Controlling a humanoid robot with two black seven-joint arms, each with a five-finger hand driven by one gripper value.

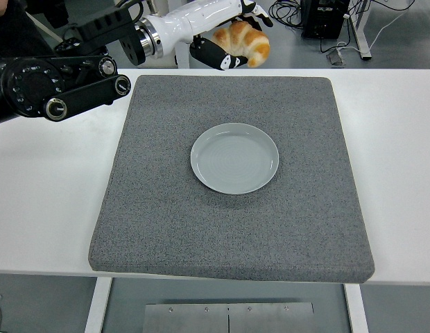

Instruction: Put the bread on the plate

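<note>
Nearest, grey mat [166, 229] on white table [48, 208], bare margins all round. Plate [234, 158] at mat centre, nothing on it. Farther, left hand [225, 38] pinching bread [244, 41] aloft at mat's far edge; croissant's long axis runs left-right, tips pointing down.

White desk [48, 208] across the whole width, near edge at the bottom. Grey speckled mat [166, 229] over its middle. Under the near edge, white desk legs [98, 305] and a metal plate [229, 318]. Beyond the far edge, grey floor [402, 41], black cables [286, 10], a dark box [324, 17] and a white frame leg [360, 31].
</note>
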